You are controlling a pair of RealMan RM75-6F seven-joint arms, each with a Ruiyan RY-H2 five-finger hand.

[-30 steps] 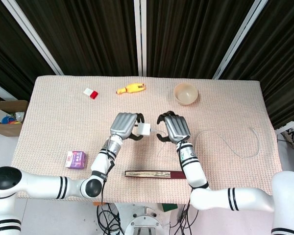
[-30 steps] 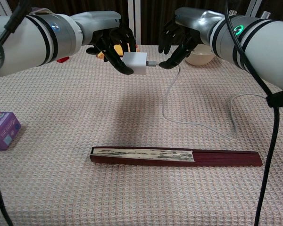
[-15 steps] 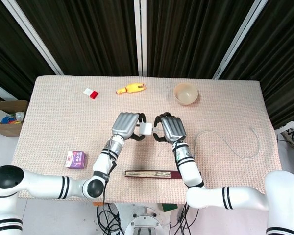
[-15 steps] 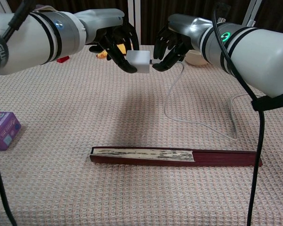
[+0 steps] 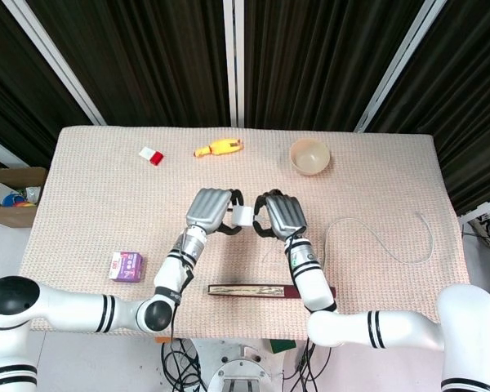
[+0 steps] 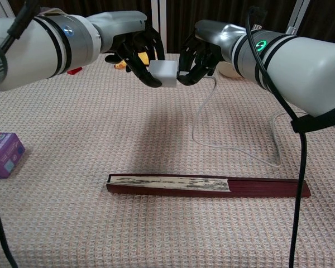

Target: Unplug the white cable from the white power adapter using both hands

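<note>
Above the woven beige surface (image 6: 72, 167) we see both hands raised and brought together over its middle. The left hand (image 6: 135, 49) grips the white power adapter (image 6: 162, 73), its dark fingers wrapped around the block and holding it clear of the cloth. The right hand (image 6: 198, 56) closes against the adapter's right face, fingertips pinching at the spot where the white cable (image 6: 204, 111) enters; the plug itself is hidden between them, so we cannot tell whether it is still seated. From there the cable drops to the surface and loops away toward the right edge.

Near the front edge lies a closed dark red folding fan (image 6: 206, 186). A small purple box (image 6: 3, 154) sits at the left; its print is too small for us to read. At the far side stand a beige bowl (image 5: 309, 156), a yellow rubber chicken toy (image 5: 218, 148) and a small red and white block (image 5: 151, 155).
</note>
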